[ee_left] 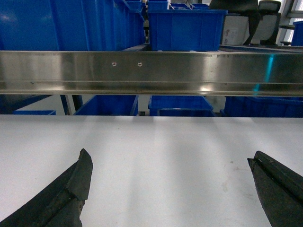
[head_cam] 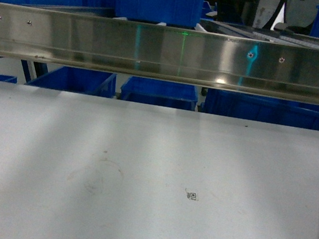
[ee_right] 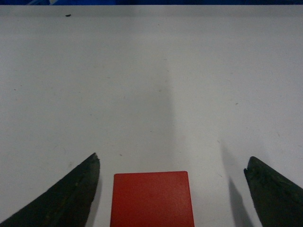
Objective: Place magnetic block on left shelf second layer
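You see red magnetic block (ee_right: 151, 198), plain, unmarked. White tabletop (head_cam: 141, 170) carries faint brownish ring stain and small black square code mark (head_cam: 191, 196). Shelf rail (head_cam: 167, 53) is brushed steel with green and cyan glints. Bins (head_cam: 159, 0) are solid blue. Gripper fingers (ee_right: 61, 198) are matte black.

The head camera looks forward and down over the white table (head_cam: 141, 170) toward the steel rail (head_cam: 167, 53). The left wrist camera sits low, facing that same rail (ee_left: 151, 71). The right wrist camera looks down close at the table (ee_right: 151, 85).

shelf rail (head_cam: 167, 53): glossy brushed steel | tabletop (head_cam: 141, 170): matt white | block (ee_right: 151, 198): smooth red plastic
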